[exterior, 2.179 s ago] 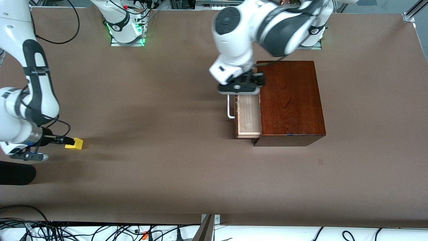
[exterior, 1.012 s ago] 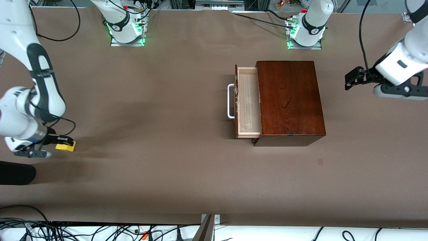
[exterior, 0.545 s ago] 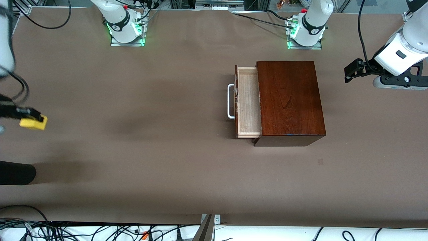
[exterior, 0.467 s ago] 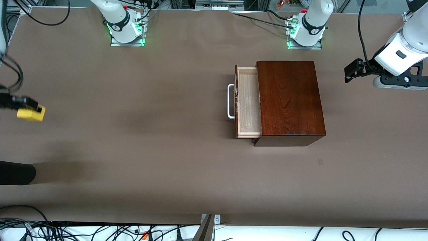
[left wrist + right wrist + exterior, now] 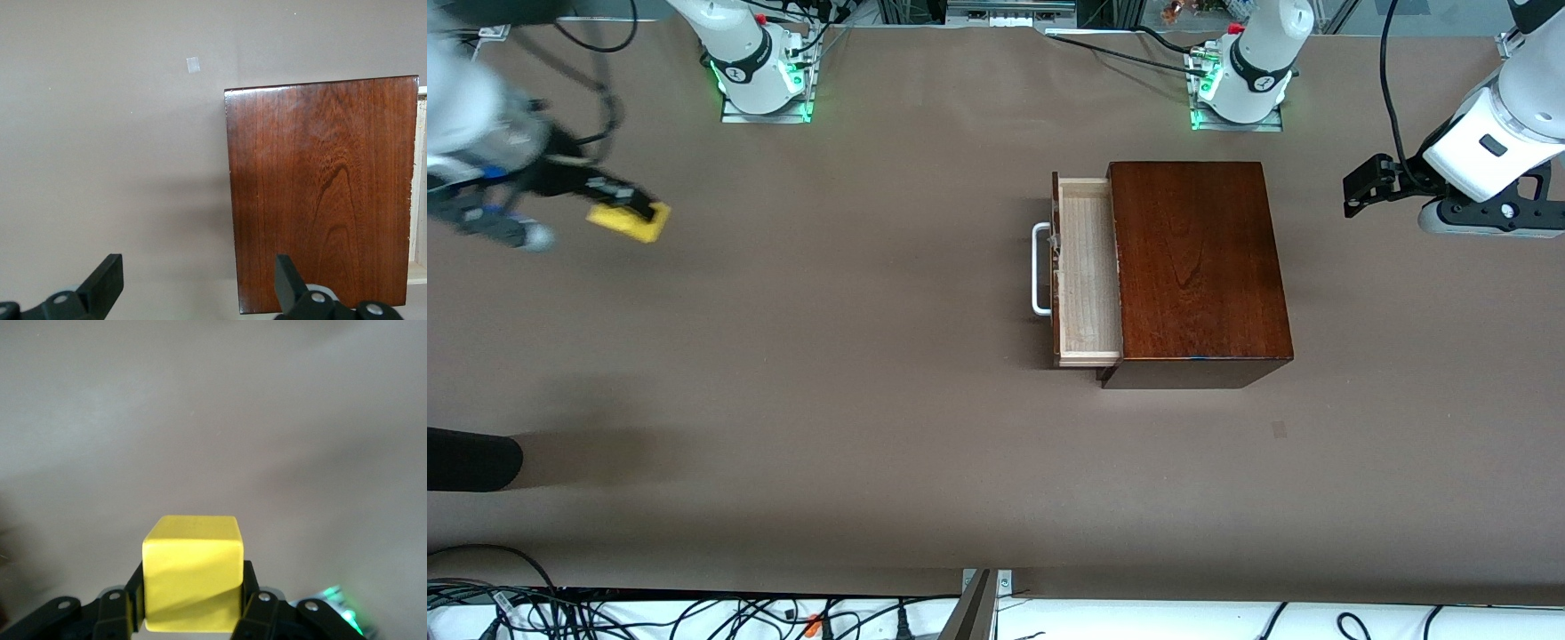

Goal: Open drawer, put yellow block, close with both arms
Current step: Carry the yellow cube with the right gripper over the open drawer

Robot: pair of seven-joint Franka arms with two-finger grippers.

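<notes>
Yellow block (image 5: 629, 222) clamped in the right pincer (image 5: 624, 206) should travel level, lowering only once over the drawer (image 5: 1087, 271); left pincer (image 5: 193, 293) waits apart above the desk (image 5: 827, 356).

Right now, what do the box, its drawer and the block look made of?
Box: glossy red-brown wood, visible grain. Drawer: pale unfinished-looking wood; handle white, material unclear. Yellow block in the right gripper: smooth matte faces, plastic or painted wood.
</notes>
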